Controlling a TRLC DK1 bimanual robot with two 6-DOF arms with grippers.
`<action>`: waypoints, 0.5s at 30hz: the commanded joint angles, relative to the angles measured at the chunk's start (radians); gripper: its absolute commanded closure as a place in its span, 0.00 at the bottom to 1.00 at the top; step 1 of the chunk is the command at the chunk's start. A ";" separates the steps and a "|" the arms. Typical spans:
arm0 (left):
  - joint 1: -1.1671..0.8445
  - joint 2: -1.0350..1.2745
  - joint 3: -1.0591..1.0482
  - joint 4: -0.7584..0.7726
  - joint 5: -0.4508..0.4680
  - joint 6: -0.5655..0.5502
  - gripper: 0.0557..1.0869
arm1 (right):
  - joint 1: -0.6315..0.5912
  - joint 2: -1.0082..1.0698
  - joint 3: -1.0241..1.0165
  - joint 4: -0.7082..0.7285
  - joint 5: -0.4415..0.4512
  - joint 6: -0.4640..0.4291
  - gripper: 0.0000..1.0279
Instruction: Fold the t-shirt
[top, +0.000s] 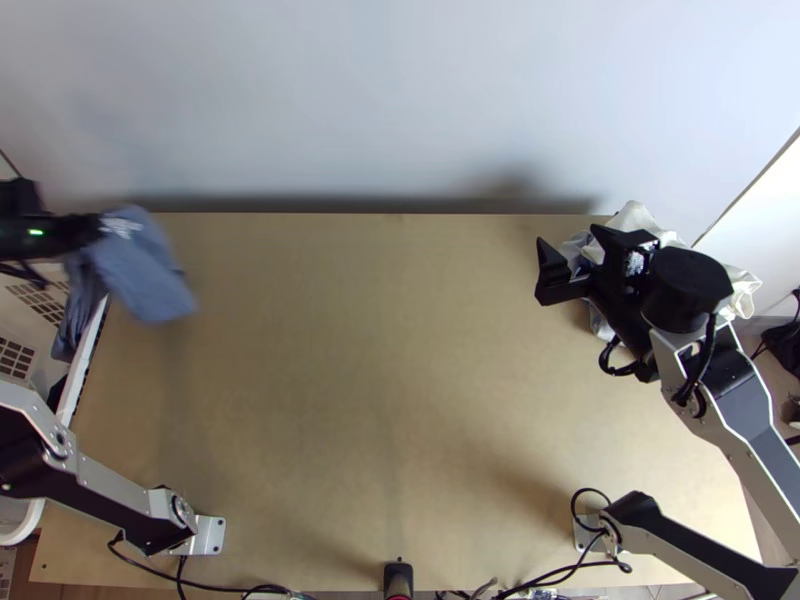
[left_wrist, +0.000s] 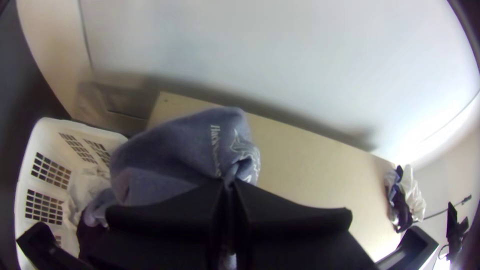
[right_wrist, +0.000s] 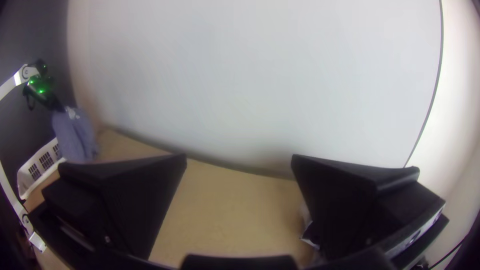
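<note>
Two fingers of the left gripper clamp the blue-grey t-shirt, hanging at upper left beside the white basket. At upper right, the right gripper stands spread near bunched cloths.

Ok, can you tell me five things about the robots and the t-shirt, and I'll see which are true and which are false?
1. The left gripper is holding the blue-grey cloth t-shirt with white print. True.
2. The t-shirt lies flat and neatly folded in the middle of the light wooden table. False: it hangs bunched from the left gripper.
3. The right gripper has its two flat black fingers wide apart. True.
4. The white basket with square holes stands at the table's right side in the top view. False: it is at the left side.
5. A heap of white, blue and dark cloth is at the table's far right corner in the top view. True.
</note>
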 joint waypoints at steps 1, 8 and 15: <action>-0.238 -0.139 -0.275 0.075 -0.021 -0.032 0.96 | -0.009 -0.040 -0.029 0.006 0.001 -0.029 0.05; -0.464 -0.270 -0.517 0.168 -0.079 -0.085 0.96 | -0.011 -0.069 -0.076 0.023 0.001 -0.026 0.05; -0.687 -0.327 -0.689 0.259 -0.122 -0.138 0.96 | -0.011 -0.114 -0.158 0.025 -0.002 0.005 0.05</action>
